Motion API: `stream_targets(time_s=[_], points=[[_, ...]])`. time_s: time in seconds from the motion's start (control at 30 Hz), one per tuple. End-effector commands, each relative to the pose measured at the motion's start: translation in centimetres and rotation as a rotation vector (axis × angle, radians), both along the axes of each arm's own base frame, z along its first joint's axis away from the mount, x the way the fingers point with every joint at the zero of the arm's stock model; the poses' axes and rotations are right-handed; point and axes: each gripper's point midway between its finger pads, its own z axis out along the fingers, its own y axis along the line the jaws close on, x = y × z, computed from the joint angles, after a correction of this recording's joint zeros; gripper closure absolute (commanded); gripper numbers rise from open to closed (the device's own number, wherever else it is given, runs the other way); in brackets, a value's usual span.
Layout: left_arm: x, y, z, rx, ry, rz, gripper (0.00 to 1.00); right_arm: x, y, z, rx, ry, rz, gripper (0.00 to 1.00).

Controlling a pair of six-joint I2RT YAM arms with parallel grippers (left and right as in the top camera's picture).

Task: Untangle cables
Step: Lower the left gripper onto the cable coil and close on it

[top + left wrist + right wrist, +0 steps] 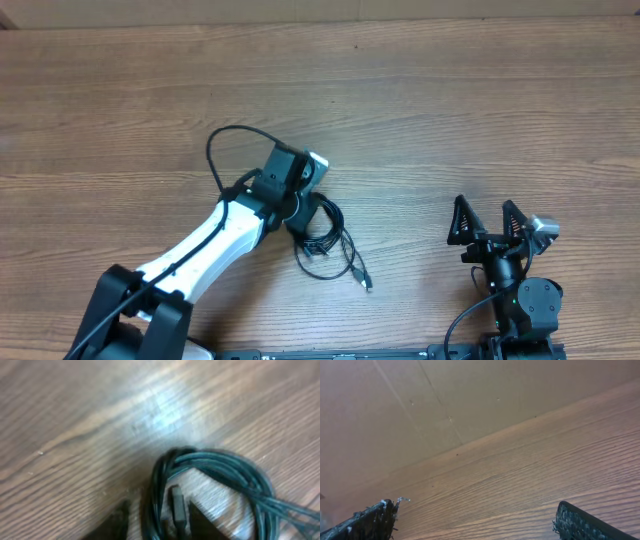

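Cables: black coil on wooden table, plug end trailing.
Left gripper: blurred; fingers seemingly parted astride the coil.
Right gripper: splayed wide, empty, well apart.

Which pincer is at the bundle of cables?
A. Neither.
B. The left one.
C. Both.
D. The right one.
B: the left pincer is down at the cables, which lie between its tips; the right pincer stands open, well apart from them.

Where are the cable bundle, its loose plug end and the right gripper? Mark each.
cable bundle (320, 240), overhead view, dense part of the coil.
plug end (366, 284), overhead view, its tip.
right gripper (485, 212), overhead view, between its fingertips.
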Motion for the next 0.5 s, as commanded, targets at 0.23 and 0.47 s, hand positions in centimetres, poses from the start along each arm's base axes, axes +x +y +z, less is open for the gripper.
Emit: stream_targets(time_s=[0.23, 0.47], points=[[0.7, 0.4, 0.7, -0.057, 0.025, 0.210, 0.46, 0.0, 0.2, -0.4, 0.008, 0.006, 0.007, 0.00], [0.3, 0.6, -1.5, -0.015, 0.073, 0.196, 0.57, 0.0, 0.2, -0.4, 0.008, 0.006, 0.007, 0.00]])
